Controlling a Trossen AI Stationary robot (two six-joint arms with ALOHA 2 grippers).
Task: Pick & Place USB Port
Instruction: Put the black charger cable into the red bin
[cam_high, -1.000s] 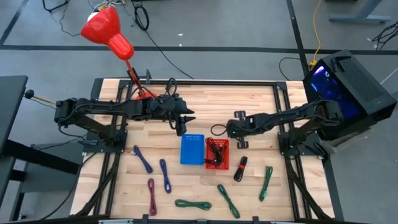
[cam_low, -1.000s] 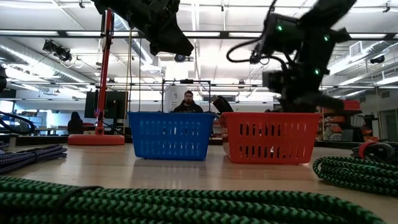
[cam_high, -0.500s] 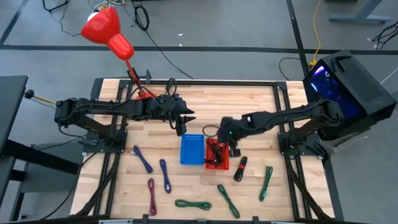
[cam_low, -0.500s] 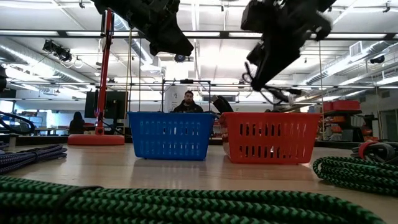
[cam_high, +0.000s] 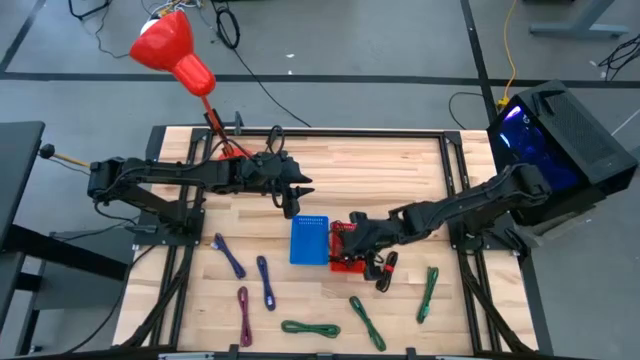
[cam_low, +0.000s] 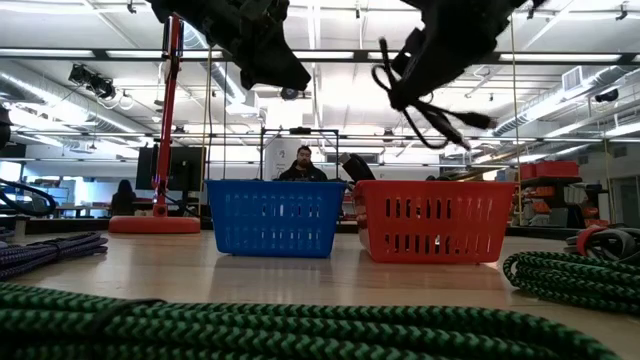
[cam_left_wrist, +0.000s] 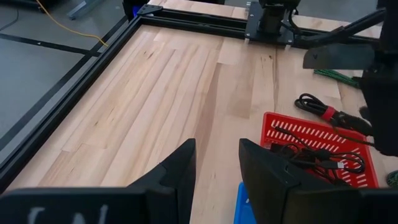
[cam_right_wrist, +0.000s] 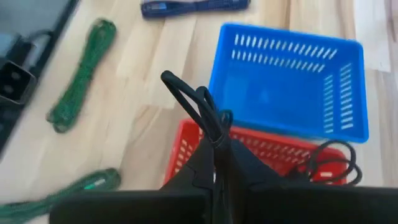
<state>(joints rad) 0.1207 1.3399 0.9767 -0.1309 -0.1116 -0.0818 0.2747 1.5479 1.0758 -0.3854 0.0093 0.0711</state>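
The black cable (cam_right_wrist: 208, 115) hangs pinched in my right tool (cam_right_wrist: 217, 152), directly above the red basket (cam_high: 349, 262) beside the blue basket (cam_high: 309, 240); this looks like the placing step, so next I lower and let go; my left tool (cam_left_wrist: 214, 165) waits half open, empty

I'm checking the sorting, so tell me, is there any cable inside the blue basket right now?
No. In the right wrist view the blue basket shows only its bare floor, while black cables lie in the red basket beside it.
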